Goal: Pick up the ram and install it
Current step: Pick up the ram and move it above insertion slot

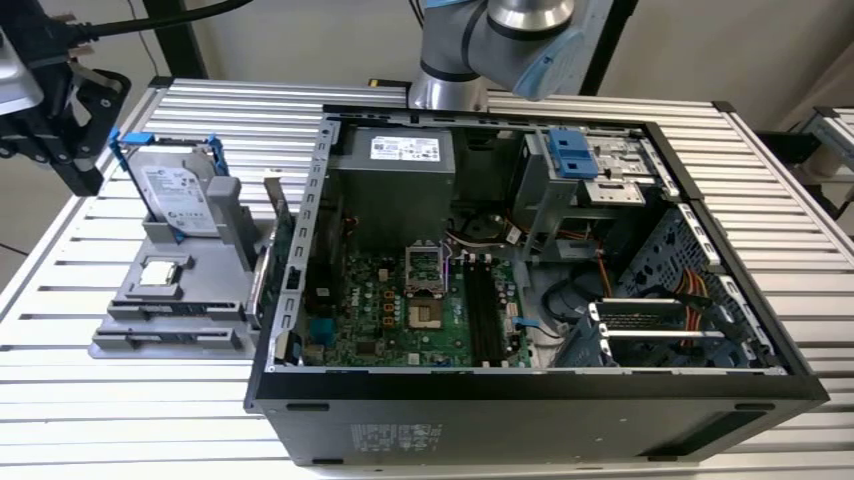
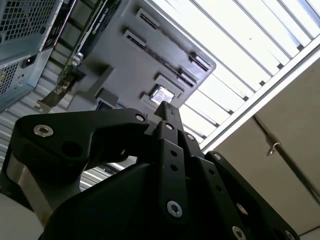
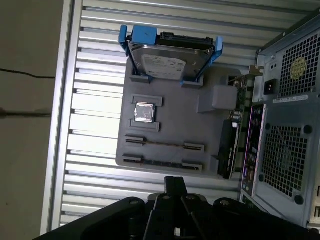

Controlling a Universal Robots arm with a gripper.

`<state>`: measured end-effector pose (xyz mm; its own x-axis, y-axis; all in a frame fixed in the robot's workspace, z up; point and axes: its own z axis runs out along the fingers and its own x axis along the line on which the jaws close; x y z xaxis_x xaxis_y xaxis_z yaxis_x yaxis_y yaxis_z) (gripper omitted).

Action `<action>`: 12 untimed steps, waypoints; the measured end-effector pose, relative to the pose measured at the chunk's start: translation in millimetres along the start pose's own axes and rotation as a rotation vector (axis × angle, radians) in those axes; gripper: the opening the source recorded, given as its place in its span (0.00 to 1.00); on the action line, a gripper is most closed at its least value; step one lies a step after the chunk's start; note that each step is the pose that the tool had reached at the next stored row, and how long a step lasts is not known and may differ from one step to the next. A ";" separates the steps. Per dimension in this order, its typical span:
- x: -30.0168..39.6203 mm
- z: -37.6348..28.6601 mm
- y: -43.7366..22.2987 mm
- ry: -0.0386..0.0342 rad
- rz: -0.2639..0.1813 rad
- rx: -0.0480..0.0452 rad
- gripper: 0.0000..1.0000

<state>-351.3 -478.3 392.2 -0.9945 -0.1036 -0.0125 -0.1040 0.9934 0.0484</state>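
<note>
First wrist view: caught pincer (image 3: 175, 182) clenched, nothing in it, over the slatted surface (image 3: 95, 100) just off the gray holder (image 3: 200, 125). Found ram (image 3: 164, 144) standing on edge in a holder slot, ahead of the tips, short of the square chip (image 3: 144, 112). Judged long axis crosswise to the reach.

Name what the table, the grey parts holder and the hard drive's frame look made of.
Table: bare metal, likely aluminium; bright ribbed slats with sheen. Grey parts holder: matte plastic, perhaps printed; dull, uniform colour. Hard drive's frame: blue plastic, smooth, moulded clips.
</note>
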 end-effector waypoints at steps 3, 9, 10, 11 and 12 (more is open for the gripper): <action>0.0 0.0 0.0 0.0013 -0.028 -0.0003 0.00; 0.2 0.0 0.0 0.0045 -0.091 -0.0010 0.00; 0.2 0.0 0.0 0.0050 -0.102 -0.0011 0.00; 0.2 0.0 0.0 0.0054 -0.110 -0.0012 0.00; 0.2 0.0 0.0 0.0059 -0.120 -0.0013 0.00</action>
<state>-351.5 -478.3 392.3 -0.9750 -0.2217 -0.0124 -0.2221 0.9738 0.0482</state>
